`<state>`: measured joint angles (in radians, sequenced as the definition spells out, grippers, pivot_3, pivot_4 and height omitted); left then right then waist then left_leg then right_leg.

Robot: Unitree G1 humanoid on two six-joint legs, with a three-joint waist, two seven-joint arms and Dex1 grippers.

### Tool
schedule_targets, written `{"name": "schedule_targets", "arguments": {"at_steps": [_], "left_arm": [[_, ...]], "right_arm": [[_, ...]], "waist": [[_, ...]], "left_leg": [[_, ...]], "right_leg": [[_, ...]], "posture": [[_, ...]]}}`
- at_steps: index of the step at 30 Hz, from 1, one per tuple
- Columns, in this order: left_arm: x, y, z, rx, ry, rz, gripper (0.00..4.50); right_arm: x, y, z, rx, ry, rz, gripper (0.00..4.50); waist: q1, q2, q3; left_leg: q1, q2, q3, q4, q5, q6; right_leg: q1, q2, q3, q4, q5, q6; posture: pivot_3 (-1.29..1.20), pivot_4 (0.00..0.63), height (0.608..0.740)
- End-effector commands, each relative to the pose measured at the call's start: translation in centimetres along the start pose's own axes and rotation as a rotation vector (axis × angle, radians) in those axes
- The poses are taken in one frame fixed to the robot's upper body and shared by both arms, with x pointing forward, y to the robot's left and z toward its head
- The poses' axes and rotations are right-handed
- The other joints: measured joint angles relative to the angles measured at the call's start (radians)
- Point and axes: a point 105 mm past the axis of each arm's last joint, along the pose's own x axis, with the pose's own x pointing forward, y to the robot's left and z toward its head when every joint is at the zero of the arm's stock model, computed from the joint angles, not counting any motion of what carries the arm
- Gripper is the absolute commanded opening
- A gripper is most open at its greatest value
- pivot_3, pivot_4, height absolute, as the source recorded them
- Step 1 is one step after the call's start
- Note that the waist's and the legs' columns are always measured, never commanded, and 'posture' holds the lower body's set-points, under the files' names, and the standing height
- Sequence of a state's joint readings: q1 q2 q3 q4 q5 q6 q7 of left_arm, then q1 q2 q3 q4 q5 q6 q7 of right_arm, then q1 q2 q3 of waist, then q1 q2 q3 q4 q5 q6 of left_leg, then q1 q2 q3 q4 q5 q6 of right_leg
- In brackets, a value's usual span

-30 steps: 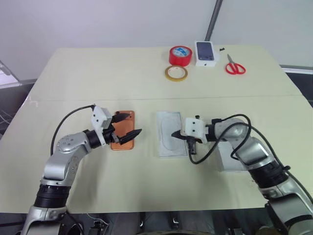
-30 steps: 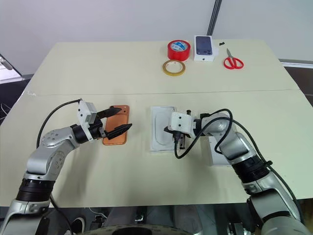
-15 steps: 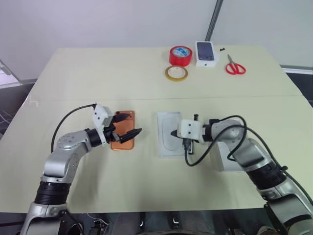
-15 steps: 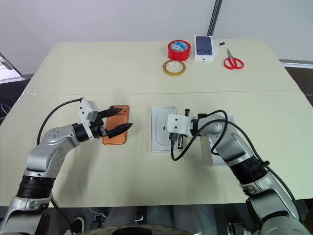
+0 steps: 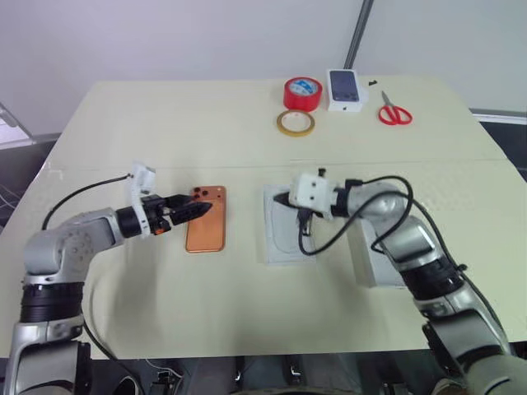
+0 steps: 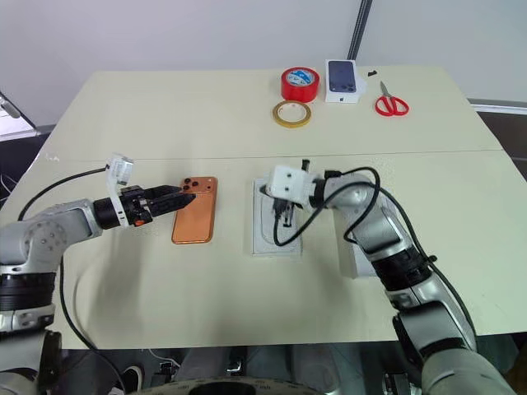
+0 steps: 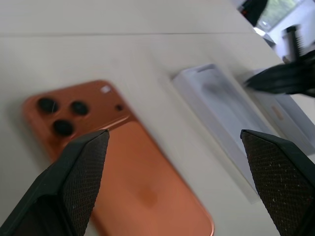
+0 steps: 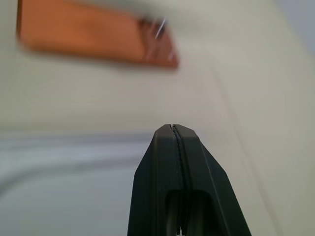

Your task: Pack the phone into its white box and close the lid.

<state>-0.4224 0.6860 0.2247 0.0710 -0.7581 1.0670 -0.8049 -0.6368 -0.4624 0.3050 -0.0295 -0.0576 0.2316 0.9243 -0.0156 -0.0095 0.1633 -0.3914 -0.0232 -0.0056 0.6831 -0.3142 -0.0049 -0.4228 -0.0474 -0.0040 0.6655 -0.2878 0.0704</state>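
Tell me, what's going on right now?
Left claw open, over phone. Right claw shut, empty, above white box. Phone unpacked; path clear.

Your left arm reaches in from the left with the forearm nearly level, and its tool (image 5: 188,209) points toward the right with the two black fingers (image 7: 74,182) spread wide and holding nothing. Your right arm bends at the elbow and comes in from the right, its tool (image 5: 281,200) pointing left and slightly down, the fingers (image 8: 170,162) pressed together and empty.
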Motion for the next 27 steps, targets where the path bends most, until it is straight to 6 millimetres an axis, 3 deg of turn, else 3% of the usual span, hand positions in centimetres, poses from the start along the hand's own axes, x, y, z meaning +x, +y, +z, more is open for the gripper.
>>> {"name": "schedule_targets", "arguments": {"at_steps": [1, 4, 10, 15, 27], "left_arm": [[-1.1, 0.1, 0.7, -0.077, 0.034, 0.006, 4.5], [-1.0, 0.8, 0.4, -0.131, 0.084, 0.07, 4.5], [-0.5, 1.7, -0.6, -0.189, 0.122, 0.149, 4.5], [0.0, 1.4, -2.4, -0.264, 0.173, 0.14, 4.5], [3.0, -1.0, -5.2, -0.427, 0.266, 0.036, 4.5]], "right_arm": [[1.8, 0.0, 1.7, -0.028, -0.039, -0.014, 0.02], [4.0, 0.5, 2.0, -0.042, -0.003, 0.011, 0.02], [7.0, 3.3, 0.8, 0.014, 0.101, 0.166, 0.02], [8.1, 4.2, -0.7, 0.038, 0.199, 0.209, 0.02], [10.0, 5.7, 0.3, 0.066, 0.17, 0.231, 0.02]], "waist": [[0.0, 0.0, 0.0], [0.0, 0.0, 0.0], [-0.001, 0.0, 0.0], [-0.003, 0.0, 0.0], [-0.001, 0.001, -0.006]], "left_leg": [[0.0, 0.0, 0.0, 0.0, 0.0, 0.0], [-0.001, -0.001, 0.0, 0.0, 0.002, -0.003], [-0.001, -0.001, 0.0, 0.0, 0.004, -0.006], [0.0, -0.001, 0.0, 0.0, 0.004, -0.007], [0.001, -0.002, 0.0, 0.0, 0.005, -0.008]], "right_leg": [[0.0, 0.0, 0.0, 0.0, 0.0, 0.0], [-0.001, 0.0, 0.0, 0.001, 0.0, 0.0], [-0.001, 0.0, 0.0, 0.001, 0.0, 0.0], [-0.001, 0.0, 0.0, 0.002, 0.0, 0.0], [-0.001, -0.001, 0.0, 0.003, 0.0, 0.0]], "posture": [[0.0, 0.15, 0.74], [0.0, 0.15, 0.74], [0.0, 0.15, 0.74], [0.0, 0.15, 0.74], [0.0, 0.15, 0.74]]}}
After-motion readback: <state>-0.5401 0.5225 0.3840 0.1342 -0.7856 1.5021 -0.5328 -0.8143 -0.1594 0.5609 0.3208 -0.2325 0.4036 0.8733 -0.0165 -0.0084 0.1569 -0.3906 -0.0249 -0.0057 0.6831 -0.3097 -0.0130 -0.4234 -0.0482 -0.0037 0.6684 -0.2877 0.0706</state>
